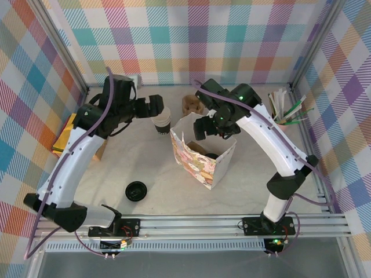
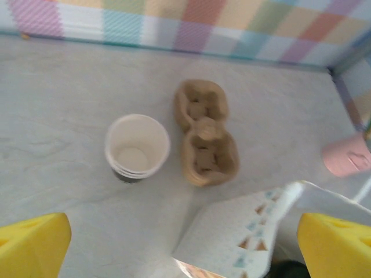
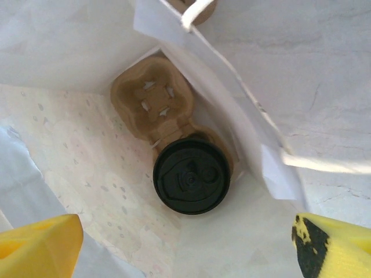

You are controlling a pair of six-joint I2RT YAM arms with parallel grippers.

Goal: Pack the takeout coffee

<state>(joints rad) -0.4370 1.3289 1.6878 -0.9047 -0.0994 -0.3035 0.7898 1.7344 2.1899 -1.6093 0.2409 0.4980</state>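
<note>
Left gripper (image 2: 184, 246): yellow fingers (image 2: 32, 246) spread wide, nothing between them. It hangs above a stack of open cups (image 2: 137, 147) that stands upright on the table (image 1: 104, 174), white inside showing, no lid on.

Near front, left of centre: a loose lid (image 1: 136, 190) lies flat and well apart from everything else.

Just right of the open cups: a cardboard carrier (image 2: 206, 136) sits on the table with both sockets empty.

Centre: a paper bag (image 1: 203, 156) stands upright, mouth open to take a load from above.

Right gripper (image 3: 188, 246): poised over the bag mouth, fingers (image 3: 40, 243) wide apart and pinching nothing.

Down inside the bag, a second carrier (image 3: 152, 98) sits on the floor. The takeout coffee (image 3: 191, 176) is seated in its nearer socket, black lid up; the other socket is empty. Judgement: the socket is there to keep the cup upright so it cannot tip in the bag.

Far right: a holder of sticks (image 1: 287, 107) stands near the wall.

Count:
- Cups: one lidded and a stack of open ones.
- Lids: two, one fitted and one loose.
- Carriers: two.
- Bag: one.
</note>
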